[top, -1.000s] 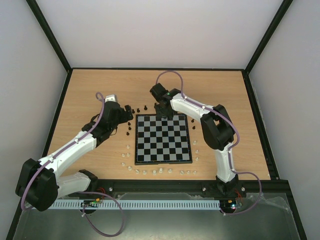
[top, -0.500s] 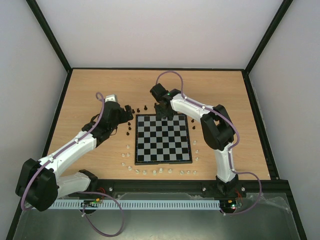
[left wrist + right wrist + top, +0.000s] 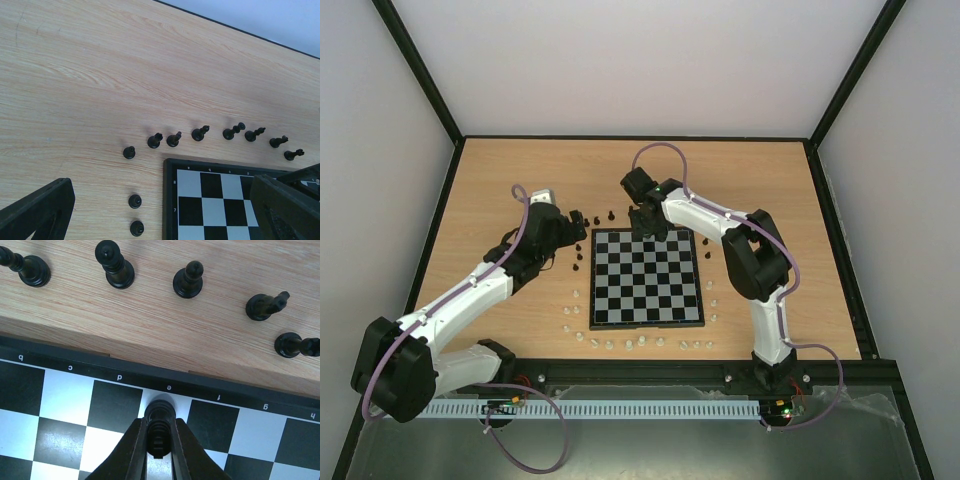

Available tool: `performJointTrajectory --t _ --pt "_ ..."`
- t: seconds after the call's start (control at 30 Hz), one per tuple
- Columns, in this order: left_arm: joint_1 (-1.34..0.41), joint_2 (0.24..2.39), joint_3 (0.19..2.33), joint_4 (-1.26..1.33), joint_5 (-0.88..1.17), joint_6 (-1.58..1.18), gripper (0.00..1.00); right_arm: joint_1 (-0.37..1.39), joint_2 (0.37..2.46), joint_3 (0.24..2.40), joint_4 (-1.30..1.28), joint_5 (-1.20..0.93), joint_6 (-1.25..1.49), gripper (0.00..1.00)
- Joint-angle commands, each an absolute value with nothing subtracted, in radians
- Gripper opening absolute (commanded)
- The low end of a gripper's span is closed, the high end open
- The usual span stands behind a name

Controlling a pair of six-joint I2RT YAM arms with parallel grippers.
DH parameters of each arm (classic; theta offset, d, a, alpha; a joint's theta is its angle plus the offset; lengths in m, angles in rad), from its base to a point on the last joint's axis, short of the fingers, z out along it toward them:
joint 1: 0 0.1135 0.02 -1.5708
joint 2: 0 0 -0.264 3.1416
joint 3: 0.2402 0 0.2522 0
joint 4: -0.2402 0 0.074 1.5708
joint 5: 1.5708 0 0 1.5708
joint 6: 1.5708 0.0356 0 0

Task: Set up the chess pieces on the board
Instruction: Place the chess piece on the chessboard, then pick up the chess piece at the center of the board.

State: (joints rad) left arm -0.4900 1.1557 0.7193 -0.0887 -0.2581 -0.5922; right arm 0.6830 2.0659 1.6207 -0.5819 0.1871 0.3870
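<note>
Right gripper (image 3: pixel 159 440) was clamped tight on one black piece (image 3: pixel 160 412), narrow fingers pinching its ribbed stem from both sides! The piece's round, glossy base sat over a light square in the far row of the board (image 3: pixel 650 290), right by the letter e printed on the thin black border. Whether it was fully set down could not be told, and the fingers hid which figure it was. Just beyond the border, out on the wooden table (image 3: pixel 500 180), the other black chess pieces (image 3: pixel 116 267) stood in a loose row: small, shiny, turned figures on round feet, with knobbed or pointed tops. In the left wrist view that row curled round the board's far-left corner, with a few more down its left side. The left gripper (image 3: pixel 567 228) hung over that corner, fingers spread wide, gripping nothing. Pale translucent pieces (image 3: pixel 610 343) lined the table along the board's left and near edges, and the checks showed crisp black and grey-white.
</note>
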Motion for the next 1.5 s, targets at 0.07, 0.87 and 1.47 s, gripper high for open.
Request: performJointTrajectory --t 0.07,0.87,1.47 --pt "-0.489 1.156 0.742 -0.083 -0.255 -0.596 0.99 0.691 2.054 1.591 -0.629 0.156 0.379 0.12" --pt "-0.489 1.168 0.739 -0.068 -0.232 -0.572 0.99 0.691 1.771 1.477 -0.518 0.195 0.378 0.94" --pt "-0.564 1.359 0.879 -0.082 -0.18 -0.472 0.99 0.68 1.198 0.88 -0.128 0.119 0.524 0.99"
